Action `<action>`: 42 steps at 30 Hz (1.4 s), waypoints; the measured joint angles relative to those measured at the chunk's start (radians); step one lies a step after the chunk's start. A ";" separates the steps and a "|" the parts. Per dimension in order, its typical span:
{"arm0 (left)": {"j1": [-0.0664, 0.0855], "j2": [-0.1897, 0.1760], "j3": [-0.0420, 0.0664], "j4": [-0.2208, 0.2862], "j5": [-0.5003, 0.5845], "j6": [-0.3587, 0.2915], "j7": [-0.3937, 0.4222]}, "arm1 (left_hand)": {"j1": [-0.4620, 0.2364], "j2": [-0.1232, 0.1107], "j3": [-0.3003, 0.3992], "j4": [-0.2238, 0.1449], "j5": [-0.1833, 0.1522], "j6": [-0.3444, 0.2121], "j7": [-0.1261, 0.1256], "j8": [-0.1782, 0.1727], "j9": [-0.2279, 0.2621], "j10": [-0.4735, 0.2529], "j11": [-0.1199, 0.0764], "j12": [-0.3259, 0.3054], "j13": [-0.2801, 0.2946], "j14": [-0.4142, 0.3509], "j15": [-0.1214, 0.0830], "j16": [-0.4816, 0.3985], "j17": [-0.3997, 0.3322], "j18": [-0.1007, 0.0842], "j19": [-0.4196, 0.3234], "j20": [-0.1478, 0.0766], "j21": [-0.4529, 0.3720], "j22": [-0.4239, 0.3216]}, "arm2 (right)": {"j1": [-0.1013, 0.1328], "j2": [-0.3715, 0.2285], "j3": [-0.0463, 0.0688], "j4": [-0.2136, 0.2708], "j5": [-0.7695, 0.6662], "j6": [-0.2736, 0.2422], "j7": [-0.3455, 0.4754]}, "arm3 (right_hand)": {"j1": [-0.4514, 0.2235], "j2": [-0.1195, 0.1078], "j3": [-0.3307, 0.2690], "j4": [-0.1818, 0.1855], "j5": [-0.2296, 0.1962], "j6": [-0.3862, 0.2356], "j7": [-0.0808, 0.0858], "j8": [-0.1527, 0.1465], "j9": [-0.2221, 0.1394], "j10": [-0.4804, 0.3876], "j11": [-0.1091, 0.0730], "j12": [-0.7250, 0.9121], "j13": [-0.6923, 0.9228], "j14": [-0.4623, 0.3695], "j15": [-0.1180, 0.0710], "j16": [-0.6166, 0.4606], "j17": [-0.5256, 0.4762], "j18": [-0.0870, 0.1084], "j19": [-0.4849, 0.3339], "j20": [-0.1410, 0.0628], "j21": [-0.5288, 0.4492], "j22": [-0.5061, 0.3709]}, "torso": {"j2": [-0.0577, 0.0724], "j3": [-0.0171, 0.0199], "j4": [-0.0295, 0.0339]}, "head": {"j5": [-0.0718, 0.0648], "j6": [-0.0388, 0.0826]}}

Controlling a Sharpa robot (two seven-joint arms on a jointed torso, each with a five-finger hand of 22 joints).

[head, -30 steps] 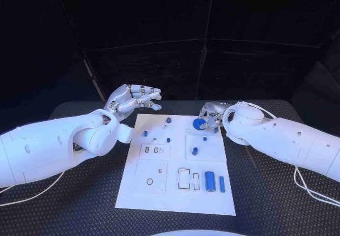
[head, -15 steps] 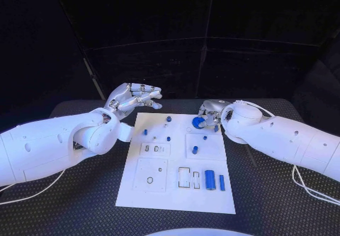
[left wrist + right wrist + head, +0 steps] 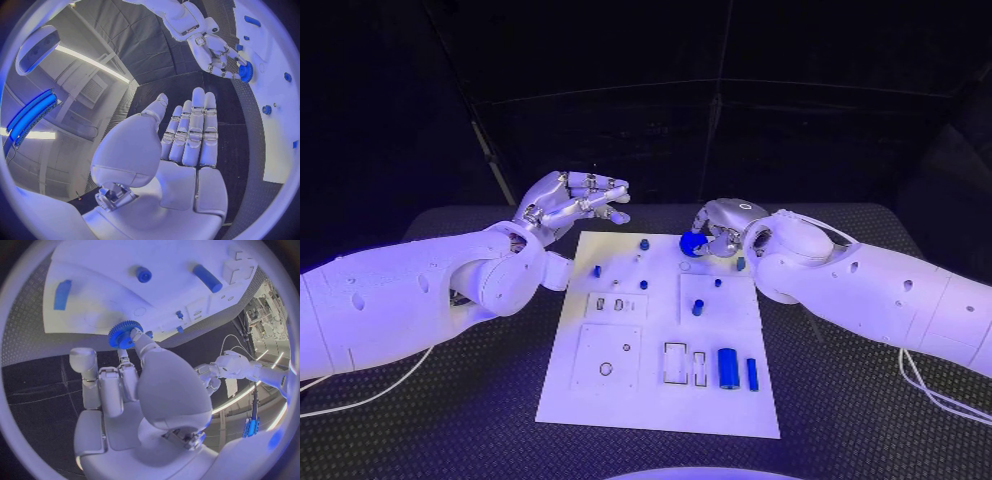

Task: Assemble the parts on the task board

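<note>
Right hand (image 3: 720, 232): pinches a blue gear (image 3: 691, 243) at the fingertips, over the far edge of the task board (image 3: 661, 400).
Gear: toothed rim visible, just off the white plate.
Left hand (image 3: 571, 205): empty, fingers apart and loosely bent, raised beyond the board's far left corner, well apart from the gear.
Nearer parts: blue cylinder (image 3: 727, 367) and blue bar (image 3: 751, 373) lying side by side on the board.

Task board (image 3: 661, 400) lies centred on the table (image 3: 848, 420).
</note>
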 measured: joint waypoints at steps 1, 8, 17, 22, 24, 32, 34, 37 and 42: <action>0.000 0.000 0.000 0.000 0.000 0.000 0.000 | 0.000 0.000 0.000 0.000 0.000 0.000 0.000 0.000 0.000 0.000 0.000 0.000 0.000 0.000 0.000 0.000 0.000 0.000 0.000 0.000 0.000 0.000 | 0.000 0.003 0.000 0.005 -0.005 -0.007 0.000 | 0.000 0.000 0.002 -0.002 0.000 0.000 0.000 0.000 0.000 0.000 0.000 0.000 0.000 0.000 0.000 0.000 0.000 0.000 0.000 0.000 0.003 0.001 | 0.000 0.0000 0.0005 | 0.000 0.001; 0.000 0.000 0.000 -0.001 0.000 0.001 0.000 | 0.000 0.000 0.000 0.000 0.000 0.000 0.000 0.000 0.000 0.000 0.000 0.000 0.000 0.000 0.000 0.000 0.000 0.000 -0.003 0.003 0.000 0.000 | 0.001 0.057 0.000 0.012 -0.032 -0.035 0.000 | -0.022 -0.010 0.009 0.004 0.006 0.004 -0.002 -0.012 -0.007 0.000 0.000 0.000 0.000 0.000 0.000 0.000 0.000 0.000 0.000 0.000 0.003 0.001 | 0.002 -0.0001 0.0026 | 0.005 0.002; 0.000 0.000 0.000 0.000 0.000 0.001 -0.001 | 0.000 0.000 0.000 0.000 0.000 0.000 0.000 0.000 0.000 0.000 0.000 0.000 0.000 0.000 0.000 0.000 0.000 0.000 -0.003 0.003 0.000 0.000 | 0.000 0.135 0.000 -0.024 -0.053 -0.043 0.005 | -0.023 -0.012 0.009 0.004 0.006 0.004 -0.002 -0.016 -0.011 0.000 0.000 0.000 0.000 0.000 0.000 0.000 0.001 0.000 0.000 0.000 0.003 0.002 | 0.003 -0.0003 0.0034 | 0.014 -0.003; 0.000 0.000 0.000 0.000 0.000 0.001 -0.001 | 0.000 0.000 0.000 0.000 0.000 0.000 0.000 0.000 0.000 0.000 0.000 0.000 0.000 0.000 0.000 0.000 0.000 0.000 -0.003 0.003 0.000 -0.001 | 0.000 0.168 0.000 -0.043 -0.058 -0.043 0.011 | -0.023 -0.012 0.012 0.006 0.006 0.004 -0.002 -0.020 -0.011 0.000 0.000 0.000 0.000 0.000 0.000 0.000 0.001 0.000 0.000 0.000 0.003 0.004 | 0.003 -0.0003 0.0031 | 0.017 -0.007; 0.001 0.001 0.000 0.000 0.000 0.001 -0.002 | 0.000 0.000 0.000 0.000 0.000 0.000 0.000 0.000 0.000 0.000 0.000 0.000 0.000 0.000 0.000 0.000 0.000 0.000 -0.003 0.003 0.000 -0.001 | 0.000 0.181 -0.001 -0.055 -0.060 -0.042 0.014 | -0.023 -0.012 0.012 0.006 0.006 0.004 -0.002 -0.020 -0.011 0.000 0.000 0.000 0.000 0.000 0.000 0.000 0.001 0.000 0.000 0.000 0.003 0.004 | 0.003 -0.0002 0.0027 | 0.018 -0.008; 0.002 0.003 0.000 -0.001 0.000 0.001 -0.002 | 0.000 0.000 0.000 0.000 0.000 0.000 0.000 0.000 0.000 0.000 0.000 0.000 0.000 0.000 0.000 0.000 0.000 0.000 -0.003 0.003 0.000 -0.001 | 0.000 0.204 -0.035 -0.088 -0.062 -0.036 0.022 | -0.027 -0.016 0.013 0.008 0.006 0.004 -0.002 -0.024 -0.011 0.000 0.000 -0.001 0.000 0.000 0.000 0.000 0.000 0.000 0.000 0.000 0.003 0.004 | 0.003 0.0010 -0.0005 | 0.022 -0.014; 0.002 0.003 0.000 -0.001 0.000 0.001 -0.003 | 0.000 0.000 0.000 0.000 0.000 0.000 0.000 0.000 0.000 0.000 0.000 0.000 0.000 0.000 0.000 0.000 0.000 0.000 -0.003 0.003 0.000 -0.001 | 0.000 0.209 -0.038 -0.095 -0.063 -0.034 0.024 | -0.028 -0.015 0.015 0.010 0.006 0.004 -0.002 -0.026 -0.011 0.000 0.000 -0.001 0.000 0.000 0.000 0.000 0.000 0.000 0.000 0.000 0.003 0.004 | 0.003 0.0010 -0.0006 | 0.022 -0.015; 0.002 0.003 0.000 -0.001 0.000 0.001 -0.003 | 0.000 0.000 0.000 0.000 0.000 0.000 0.000 0.000 0.000 0.000 0.000 0.000 0.000 0.000 0.000 0.000 0.000 0.000 -0.003 0.003 0.000 -0.001 | 0.000 0.216 -0.042 -0.106 -0.063 -0.030 0.025 | -0.033 -0.017 0.015 0.010 0.006 0.004 -0.002 -0.026 -0.011 0.000 0.000 -0.001 0.000 0.000 0.000 0.000 0.000 0.000 0.000 0.000 0.003 0.004 | 0.002 0.0012 -0.0006 | 0.022 -0.017; 0.003 0.004 0.000 -0.001 0.000 0.001 -0.003 | 0.000 0.000 0.000 0.000 0.000 0.000 0.000 0.000 0.000 0.000 0.000 0.000 0.000 0.000 0.000 0.000 0.000 0.000 -0.003 0.003 0.000 -0.001 | 0.000 0.226 -0.044 -0.120 -0.064 -0.024 0.029 | -0.042 -0.021 0.022 0.009 0.006 -0.003 -0.001 -0.040 -0.012 0.000 0.000 -0.001 0.000 0.000 0.000 0.000 0.000 0.000 0.000 0.000 0.003 0.004 | 0.002 0.0015 -0.0006 | 0.022 -0.018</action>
